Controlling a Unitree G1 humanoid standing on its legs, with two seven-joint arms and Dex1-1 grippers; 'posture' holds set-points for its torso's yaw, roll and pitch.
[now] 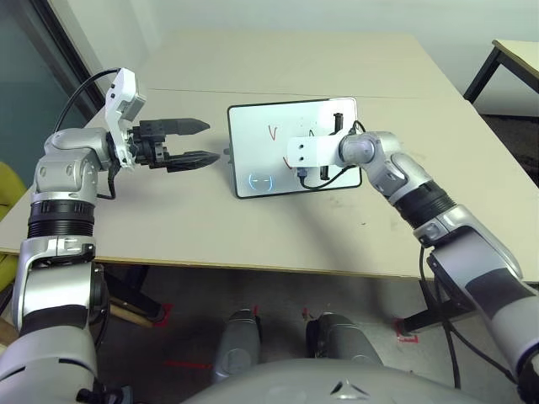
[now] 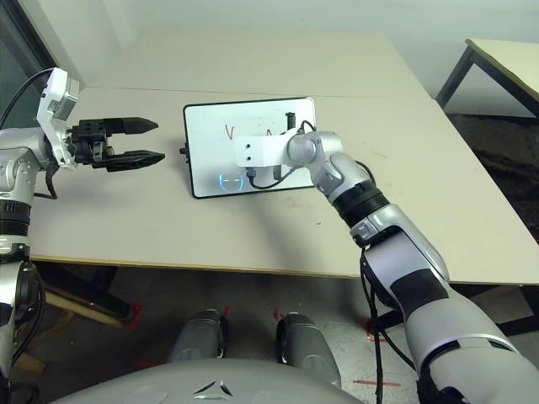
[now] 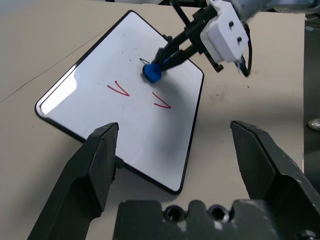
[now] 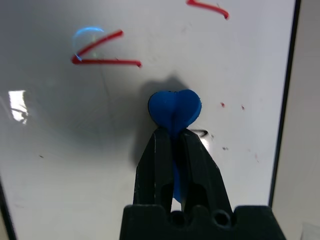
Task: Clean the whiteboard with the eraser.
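The left gripper (image 1: pixel 195 141) hangs above the worktop (image 1: pixel 168 219), just to the left of the board (image 1: pixel 253 151), and its fingers are wide apart with nothing in them. The board stands at a tilt on the worktop, and two red marks (image 3: pixel 119 89) are on it. One mark sits near the board's middle and the other sits higher up in its left half. The right gripper (image 4: pixel 174 131) is over the board, and its fingers are squeezed tight on the eraser (image 4: pixel 174 111). The blue tip sticks out past the fingers and is at the white face, beside the red marks and not on them; I cannot tell for sure that it is pressing. Here is what could go wrong. The fingers pinch so hard that the eraser bulges, so a firm rub might twist it or pop it out. Nothing is holding the board down, so a sideways push might slide it across the worktop and leave the marks there. If the tip rides too high, it would skim over the marks and wipe nothing. If the hand tips too low, the hard black fingers could scrape the shiny face.
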